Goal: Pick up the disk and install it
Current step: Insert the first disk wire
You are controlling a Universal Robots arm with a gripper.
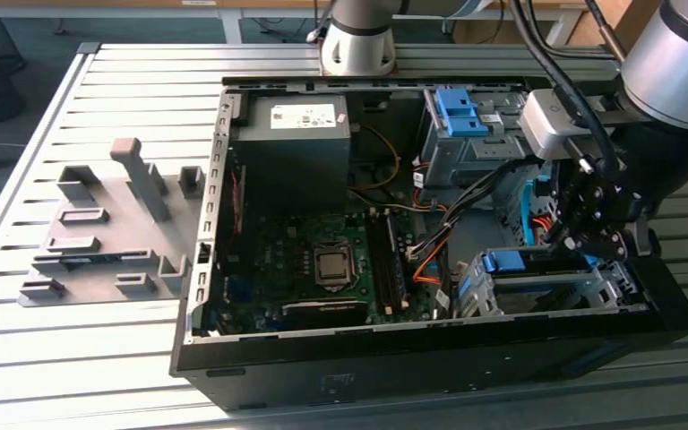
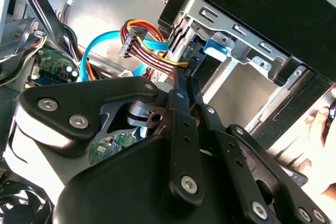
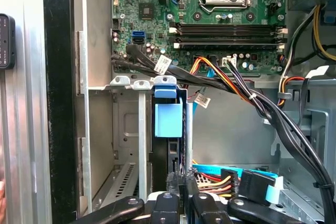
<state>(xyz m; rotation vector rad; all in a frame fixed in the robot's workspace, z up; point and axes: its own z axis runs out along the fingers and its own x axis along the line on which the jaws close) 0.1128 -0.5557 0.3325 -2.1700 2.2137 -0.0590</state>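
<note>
Standing on edge in the drive cage [image 3: 123, 129], the disk [image 3: 169, 121].

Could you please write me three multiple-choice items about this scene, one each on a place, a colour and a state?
1. Where is the claw?
A. Over the grey fixture on the table
B. At the drive cage inside the case
C. Above the power supply

2. What colour is the tab standing in the drive cage?
A. Blue
B. Red
C. Yellow

3. In what state is the computer case?
A. Closed by its side panel
B. Standing upright on its feet
C. Lying open with the motherboard exposed

Answers:
1 B, as the first wrist view shows the claw right at the cage.
2 A, as the tab is plainly blue in the first wrist view.
3 C, as the exterior view looks down at a slant onto the board.
</note>
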